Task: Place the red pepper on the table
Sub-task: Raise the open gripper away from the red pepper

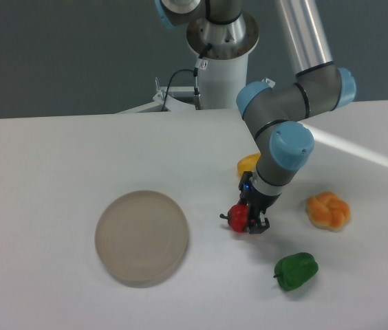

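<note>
The pincer [251, 221] is seen low over the counter [56, 158], with the red pepper [238, 218] clenched between its fingers. The pepper sits at the pincer's tip, slightly to the camera-left of the fingers, and appears to be at or just above the white surface; whether it already rests on the counter cannot be told from this view, since only a faint shadow is visible beneath it.

The step in hand is judged to be the set-down itself: the pepper has been brought to a bare patch of the counter and is about to be let go. The task is therefore taken to be nearly complete, with only the release and the withdrawal left.

Around the pincer the following are found. The round beige plate [142, 237] lies well apart on the camera-left side. The yellow pepper [248, 163] is near, behind the pincer and partly hidden by the arm's wrist. The orange bread-like piece [328, 210] lies apart on the camera-right side, and the green pepper [295, 270] lies near, in front and to the camera-right.

For the next move, a small final descent may be needed until contact with the counter is certain; then the fingers are to be opened gently, so that the glossy, rounded pepper is not flicked or set rolling. The pincer should afterwards be lifted straight up, so that the pepper is not dragged and the neighbouring peppers are not brushed.
</note>
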Available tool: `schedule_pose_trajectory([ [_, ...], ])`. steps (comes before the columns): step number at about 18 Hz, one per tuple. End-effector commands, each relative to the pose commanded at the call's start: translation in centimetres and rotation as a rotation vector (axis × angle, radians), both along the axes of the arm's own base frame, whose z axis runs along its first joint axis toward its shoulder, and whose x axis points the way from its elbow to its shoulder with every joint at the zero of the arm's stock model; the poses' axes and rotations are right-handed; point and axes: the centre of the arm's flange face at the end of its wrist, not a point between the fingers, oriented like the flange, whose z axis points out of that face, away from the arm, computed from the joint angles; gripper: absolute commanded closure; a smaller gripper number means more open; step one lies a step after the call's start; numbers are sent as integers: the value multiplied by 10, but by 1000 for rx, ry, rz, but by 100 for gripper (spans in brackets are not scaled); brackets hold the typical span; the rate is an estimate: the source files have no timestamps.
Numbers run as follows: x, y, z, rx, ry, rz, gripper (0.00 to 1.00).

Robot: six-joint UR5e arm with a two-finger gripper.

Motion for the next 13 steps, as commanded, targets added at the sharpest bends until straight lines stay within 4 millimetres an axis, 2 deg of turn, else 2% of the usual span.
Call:
schedule_pose_trajectory([
  [6,-5,1,14,10,24,0,0],
  [11,-24,-6,46,-14,118,16,0],
  [13,-35,-3,68,0,154,20,0],
])
